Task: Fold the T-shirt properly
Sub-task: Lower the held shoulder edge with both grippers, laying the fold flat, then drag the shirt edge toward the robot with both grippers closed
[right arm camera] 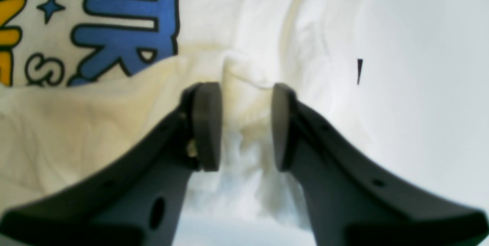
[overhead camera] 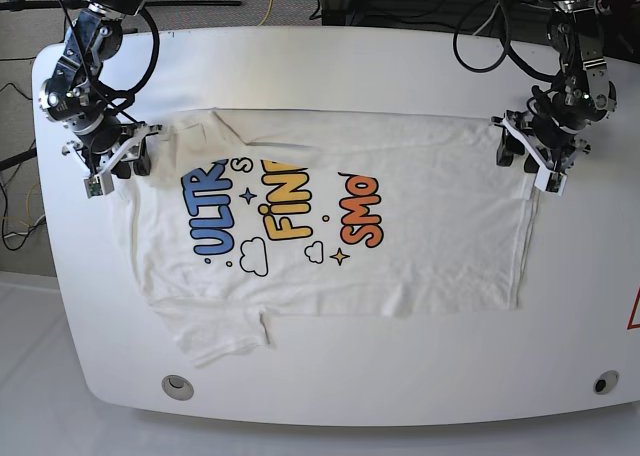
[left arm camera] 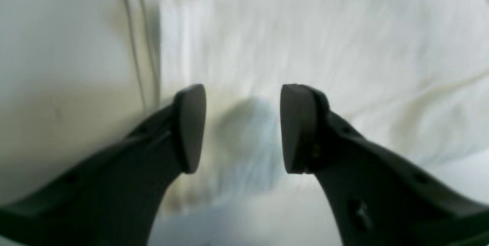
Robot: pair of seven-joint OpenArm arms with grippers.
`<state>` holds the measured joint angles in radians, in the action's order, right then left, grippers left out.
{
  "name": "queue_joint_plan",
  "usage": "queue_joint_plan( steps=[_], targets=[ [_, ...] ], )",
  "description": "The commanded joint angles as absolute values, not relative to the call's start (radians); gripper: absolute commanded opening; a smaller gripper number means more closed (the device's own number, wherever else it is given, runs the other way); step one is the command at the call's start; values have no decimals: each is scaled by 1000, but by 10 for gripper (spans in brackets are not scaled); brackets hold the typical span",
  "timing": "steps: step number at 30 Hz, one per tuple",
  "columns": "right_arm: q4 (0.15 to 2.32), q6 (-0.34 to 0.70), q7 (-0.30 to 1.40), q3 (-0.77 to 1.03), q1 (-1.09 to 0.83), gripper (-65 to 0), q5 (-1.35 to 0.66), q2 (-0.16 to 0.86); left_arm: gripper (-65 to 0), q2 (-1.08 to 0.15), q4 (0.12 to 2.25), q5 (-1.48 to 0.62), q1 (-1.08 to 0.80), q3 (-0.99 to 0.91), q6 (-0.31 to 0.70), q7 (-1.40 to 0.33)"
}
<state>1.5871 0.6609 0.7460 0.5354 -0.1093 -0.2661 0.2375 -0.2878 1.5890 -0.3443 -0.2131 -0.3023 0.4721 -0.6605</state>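
The white T-shirt (overhead camera: 400,226) lies print-up on the white table (overhead camera: 400,376), with its far strip folded over toward the print. In the base view my left gripper (overhead camera: 528,154) hovers at the shirt's far right corner. The left wrist view shows it (left arm camera: 242,123) open just above plain cloth (left arm camera: 305,28), holding nothing. My right gripper (overhead camera: 118,161) is at the far left, by the shoulder. Its jaws (right arm camera: 246,123) stand apart, with a loose ridge of cloth (right arm camera: 244,85) rising between them. The blue letters (right arm camera: 126,28) show beyond.
Cables hang behind the table's far edge (overhead camera: 330,31). Two round grommets (overhead camera: 178,384) (overhead camera: 600,382) sit near the front edge. A sleeve (overhead camera: 215,336) sticks out at the front left. Bare table (right arm camera: 420,85) lies beside the right gripper.
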Motion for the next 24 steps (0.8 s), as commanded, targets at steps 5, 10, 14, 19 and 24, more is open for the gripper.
queue_joint_plan(
  steps=[5, 10, 14, 19, 24],
  targets=[
    [1616, 642, 654, 486, -108, -589, -260, 259, -349, -258, 1599, -326, -200, -263, 479, -554],
    [1622, 626, 635, 452, -111, -650, -248, 265, -606, -231, 1587, -302, -193, -213, 482, -497],
    [1632, 628, 650, 457, -115, -650, -247, 266, -650, -230, 1578, -298, -191, -203, 487, -455],
    [1715, 654, 758, 504, -172, -650, -278, 253, -650, -235, 1595, -322, -206, -223, 484, -482],
    [1755, 677, 775, 513, -217, -650, -292, 247, -650, -238, 1602, -328, -219, -230, 483, -506]
  ],
)
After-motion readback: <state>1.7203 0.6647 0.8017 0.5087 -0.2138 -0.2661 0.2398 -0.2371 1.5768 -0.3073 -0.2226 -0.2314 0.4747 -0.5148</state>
